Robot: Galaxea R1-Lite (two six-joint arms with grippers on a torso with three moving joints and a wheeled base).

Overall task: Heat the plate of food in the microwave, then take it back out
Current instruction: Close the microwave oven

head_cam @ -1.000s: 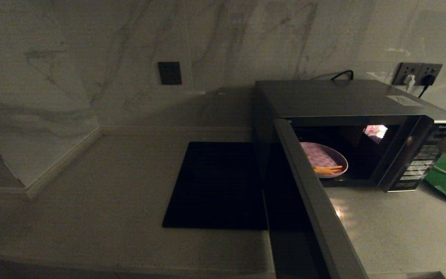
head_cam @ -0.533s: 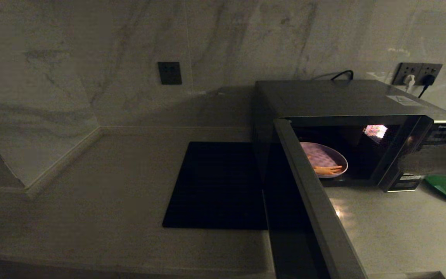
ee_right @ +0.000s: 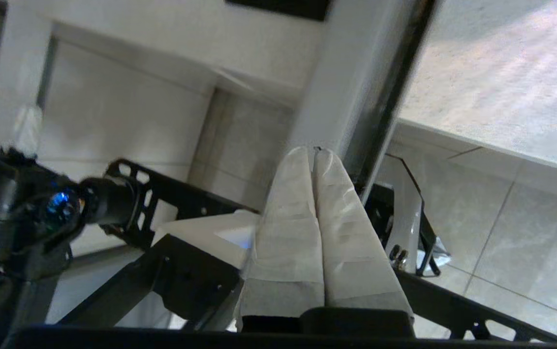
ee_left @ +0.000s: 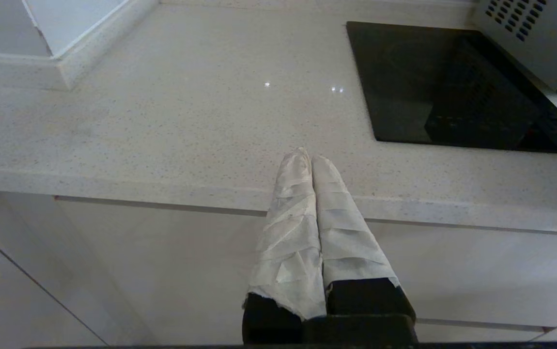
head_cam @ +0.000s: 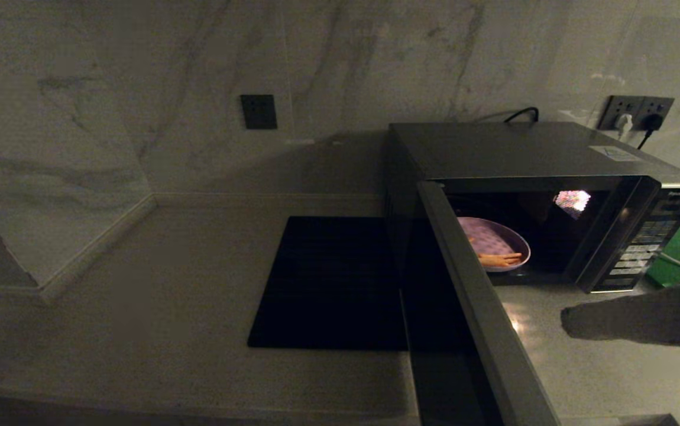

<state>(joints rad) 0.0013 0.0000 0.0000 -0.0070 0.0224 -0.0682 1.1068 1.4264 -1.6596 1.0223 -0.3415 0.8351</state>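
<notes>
The left gripper (ee_left: 306,157) has two long tapering fingers (ee_left: 292,228) wound in creased white tape (torn ragged at the lower edge), seated in glossy black blocks on a black base. The right gripper (ee_right: 313,151) is dressed the same way, with white-wrapped fingers (ee_right: 288,228) over black mounts. In the head view the right arm (head_cam: 641,319) shows only as a dark blurred shape.

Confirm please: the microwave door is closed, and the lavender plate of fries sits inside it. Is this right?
Not quite. The microwave door is swung open, as the head view shows. The plate of fries does sit inside it.
</notes>
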